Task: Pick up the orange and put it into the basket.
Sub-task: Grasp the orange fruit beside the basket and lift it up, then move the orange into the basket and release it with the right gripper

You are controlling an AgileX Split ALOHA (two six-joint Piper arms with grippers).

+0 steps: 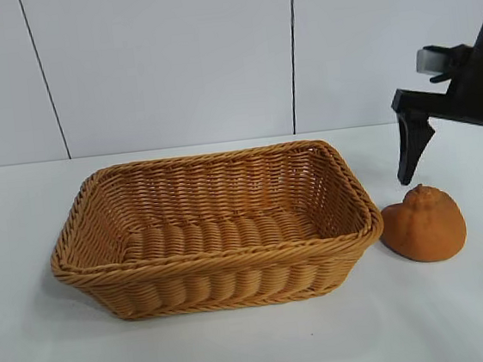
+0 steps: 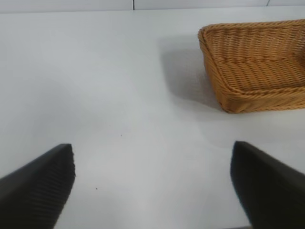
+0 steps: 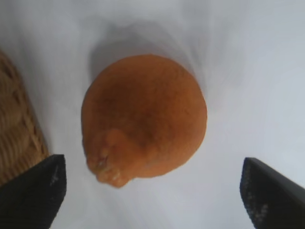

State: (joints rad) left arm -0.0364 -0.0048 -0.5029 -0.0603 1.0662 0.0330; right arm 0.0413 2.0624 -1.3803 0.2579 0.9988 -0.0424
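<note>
While orange (image 1: 422,224) sits beside basket (image 1: 88,279), table (image 1: 242,354) bare.

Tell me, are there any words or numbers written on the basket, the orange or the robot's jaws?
None: no words, numbers or labels show anywhere in the three views.
The basket is plain wicker.
The orange has bare peel.
The right gripper is plain black.
</note>
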